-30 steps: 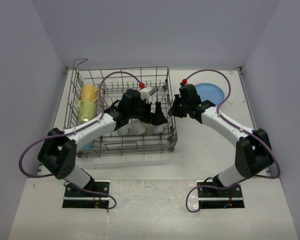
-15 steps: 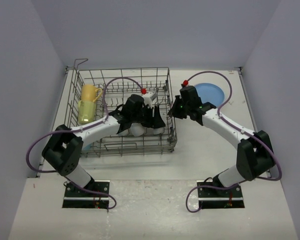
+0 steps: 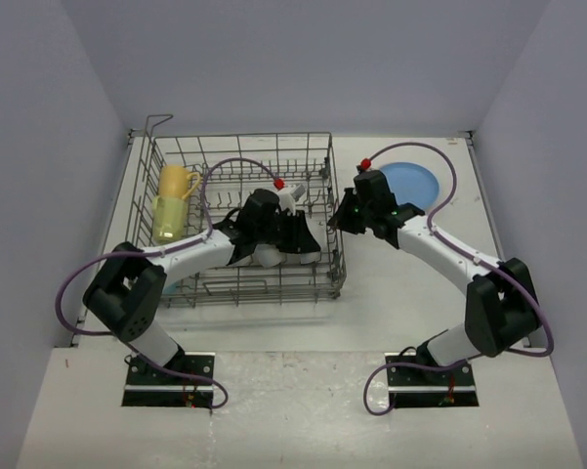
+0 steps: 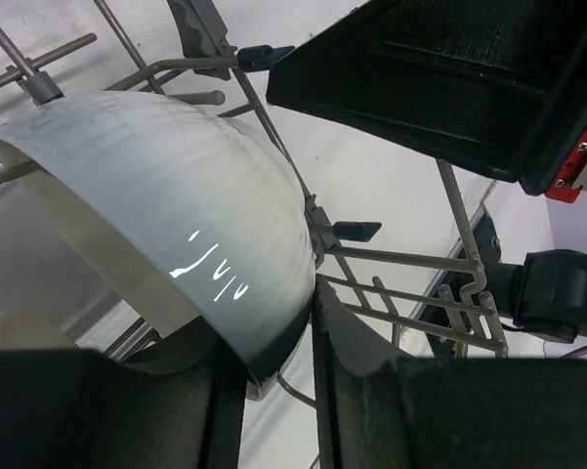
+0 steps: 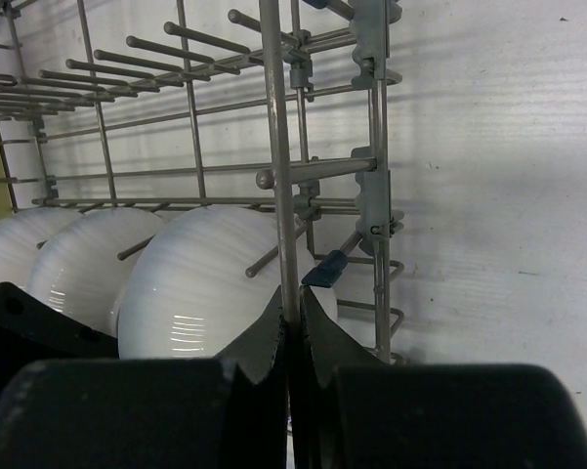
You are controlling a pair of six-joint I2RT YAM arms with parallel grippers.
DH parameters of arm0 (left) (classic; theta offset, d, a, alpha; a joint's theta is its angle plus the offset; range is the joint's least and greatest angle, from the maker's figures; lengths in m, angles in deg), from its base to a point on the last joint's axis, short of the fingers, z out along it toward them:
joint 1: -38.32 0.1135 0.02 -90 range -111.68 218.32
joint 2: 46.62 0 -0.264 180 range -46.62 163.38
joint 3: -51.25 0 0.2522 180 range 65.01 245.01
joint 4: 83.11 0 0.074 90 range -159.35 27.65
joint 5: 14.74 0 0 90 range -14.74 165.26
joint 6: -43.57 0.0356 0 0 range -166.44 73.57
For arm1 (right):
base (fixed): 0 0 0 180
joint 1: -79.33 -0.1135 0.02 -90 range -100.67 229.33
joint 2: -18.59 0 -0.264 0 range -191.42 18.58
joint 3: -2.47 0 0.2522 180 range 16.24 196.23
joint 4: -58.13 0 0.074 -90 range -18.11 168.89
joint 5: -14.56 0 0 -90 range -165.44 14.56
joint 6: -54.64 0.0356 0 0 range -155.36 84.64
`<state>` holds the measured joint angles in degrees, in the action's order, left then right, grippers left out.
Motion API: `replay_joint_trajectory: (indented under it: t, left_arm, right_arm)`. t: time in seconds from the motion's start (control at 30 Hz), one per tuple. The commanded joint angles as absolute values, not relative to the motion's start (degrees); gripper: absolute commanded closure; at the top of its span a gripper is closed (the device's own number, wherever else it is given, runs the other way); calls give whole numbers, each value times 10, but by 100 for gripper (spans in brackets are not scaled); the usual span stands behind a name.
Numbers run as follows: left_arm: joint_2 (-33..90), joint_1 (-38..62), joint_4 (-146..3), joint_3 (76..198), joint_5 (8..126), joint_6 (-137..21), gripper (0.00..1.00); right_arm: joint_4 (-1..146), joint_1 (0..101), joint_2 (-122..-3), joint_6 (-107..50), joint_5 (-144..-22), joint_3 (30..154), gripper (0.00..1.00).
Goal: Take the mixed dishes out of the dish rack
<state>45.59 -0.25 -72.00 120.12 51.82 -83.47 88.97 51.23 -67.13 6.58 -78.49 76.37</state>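
Note:
The grey wire dish rack (image 3: 176,156) stands at the left middle of the table. My left gripper (image 3: 278,249) is down inside its right half, shut on the rim of a white bowl (image 4: 166,195) that leans on the tines. One finger is inside the bowl and the other finger (image 4: 371,371) presses its outer wall. My right gripper (image 5: 291,337) is shut on the top wire (image 5: 276,147) of the rack's right side. Three white bowls (image 5: 195,283) sit in a row behind that wire. Two yellow mugs (image 3: 172,200) lie in the rack's left part.
A blue plate (image 3: 410,182) lies flat on the table to the right of the rack, behind my right arm. The rack's tines and side wires stand close around both grippers. Grey walls enclose the table on three sides.
My left gripper has gone from open to closed on the bowl's rim and reached a little lower inside the rack. The right gripper has stayed clamped on the rack wire.

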Motion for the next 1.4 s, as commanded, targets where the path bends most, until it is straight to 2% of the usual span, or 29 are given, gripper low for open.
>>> replay_joint_trajectory:
  t: [0.0,0.27,0.47,0.83,1.23,1.37]
  left_arm:
    - [428,11,-761,1185,523,-816,100]
    - [328,13,-870,1140,486,-819,100]
    - [274,14,-886,1133,486,-802,100]
    - [349,14,-897,1133,439,-810,100]
    - [249,14,-783,1151,545,-755,100]
    - [213,16,-698,1173,649,-752,100]
  right_arm:
    - [940,530,-665,131,-739,736,100]
    - [940,554,-657,132,-739,720,100]
    - [939,564,-663,132,-743,722,100]
    - [941,570,-673,125,-751,726,100]
    - [946,570,-647,98,-747,731,99]
    - [951,569,-639,95,-744,735,98]
